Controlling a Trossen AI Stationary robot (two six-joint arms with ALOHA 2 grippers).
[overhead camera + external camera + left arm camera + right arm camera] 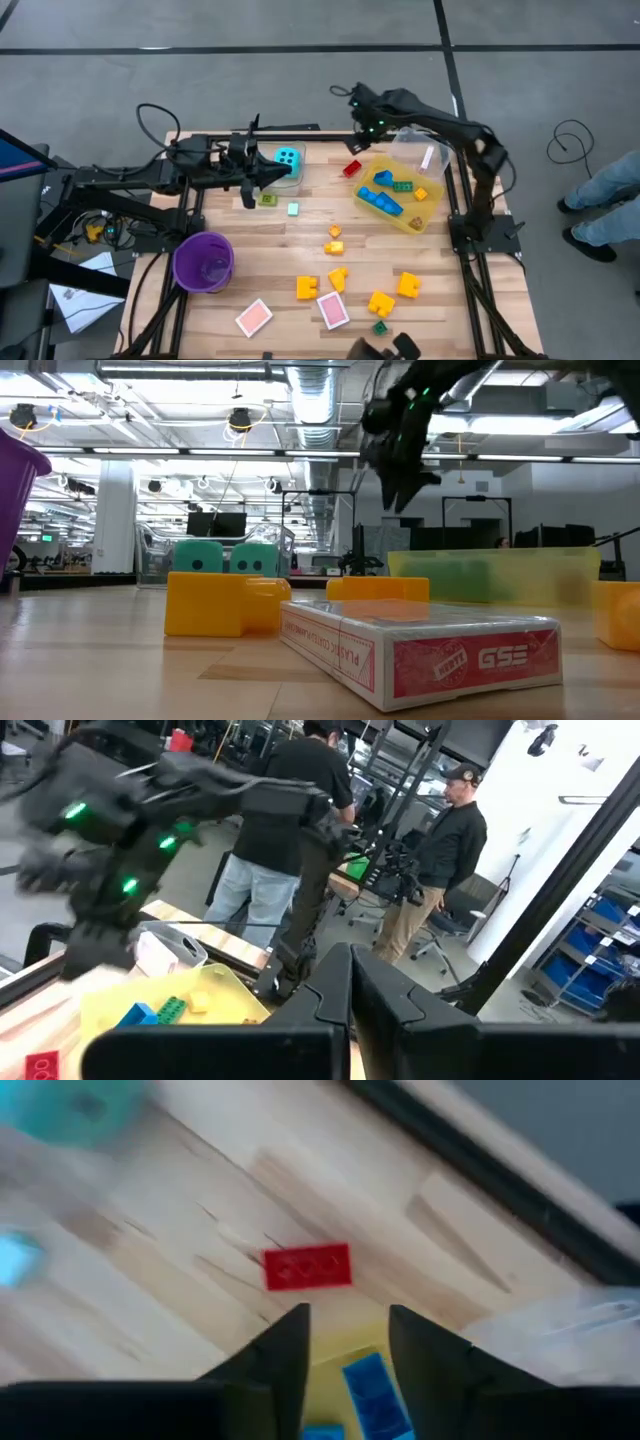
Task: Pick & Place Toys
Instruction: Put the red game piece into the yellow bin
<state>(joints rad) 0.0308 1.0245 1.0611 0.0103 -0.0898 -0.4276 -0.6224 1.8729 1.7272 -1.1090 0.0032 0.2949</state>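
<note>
The toys lie scattered over the wooden table: yellow bricks (338, 278), orange bricks (334, 240), a red brick (351, 168), two pink cards (332, 310) and a cyan die (288, 158) in a clear tub. My right gripper (357, 148) hangs above the red brick (307, 1267), pointing steeply down; it is open (348, 1345) with nothing between its fingers. My left gripper (290, 176) is shut (350, 985) and level above the table beside the die, holding nothing.
A yellow bin (400, 195) at the far right holds blue, green and orange bricks, with a clear container (425, 150) behind it. A purple cup (205, 262) stands at the left. People stand beyond the table's right edge (450, 850).
</note>
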